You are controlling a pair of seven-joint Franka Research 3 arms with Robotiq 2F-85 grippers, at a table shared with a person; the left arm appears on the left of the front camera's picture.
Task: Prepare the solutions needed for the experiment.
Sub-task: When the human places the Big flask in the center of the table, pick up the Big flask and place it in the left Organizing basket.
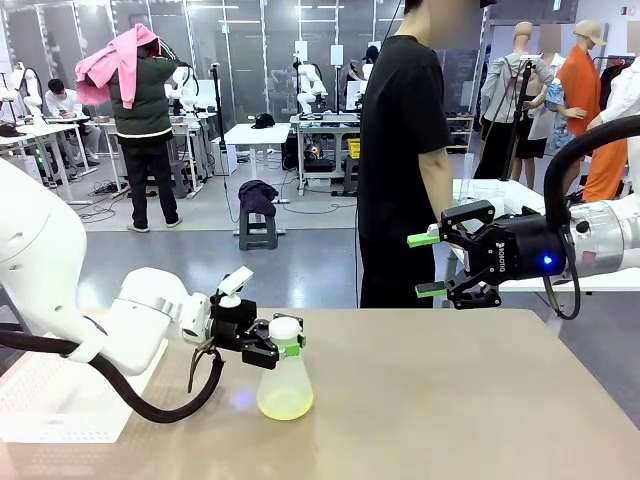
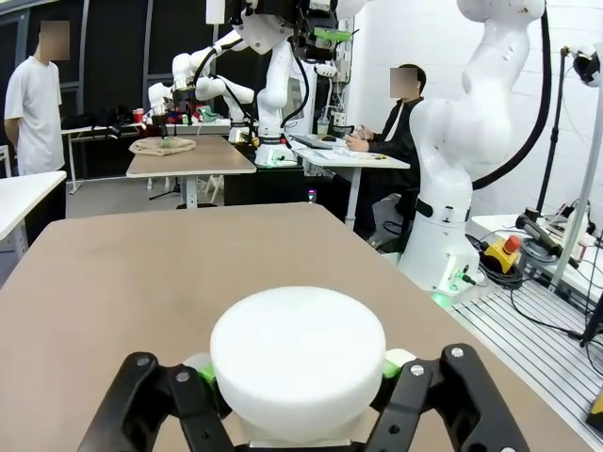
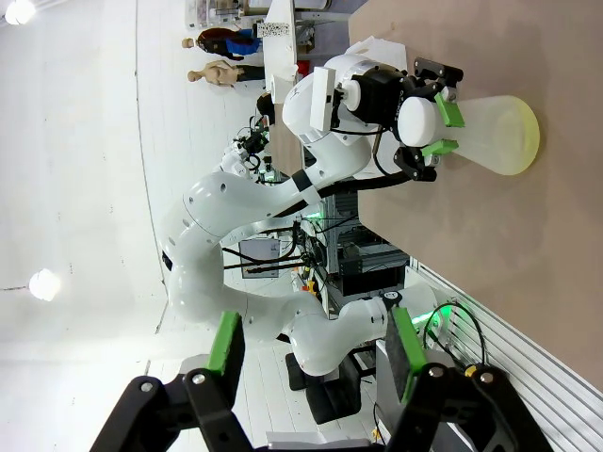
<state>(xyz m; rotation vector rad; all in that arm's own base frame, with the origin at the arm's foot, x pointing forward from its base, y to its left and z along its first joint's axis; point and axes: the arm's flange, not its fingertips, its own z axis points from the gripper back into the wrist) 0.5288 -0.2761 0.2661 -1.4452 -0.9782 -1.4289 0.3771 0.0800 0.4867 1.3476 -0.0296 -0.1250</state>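
A frosted conical flask with a white round stopper stands on the table near the front left. A shallow layer of pale yellow solution lies in its bottom. My left gripper reaches in level from the left and is shut on the flask's neck just under the stopper. In the left wrist view the stopper sits between the green pads of the left gripper. My right gripper hangs open in the air at the right, well above the table, holding nothing. The right wrist view shows the right gripper open, with the flask far off.
The tan table stretches bare to the right of the flask. A white perforated plate lies at the front left under my left arm. A person in a black shirt stands at the far side, hands down.
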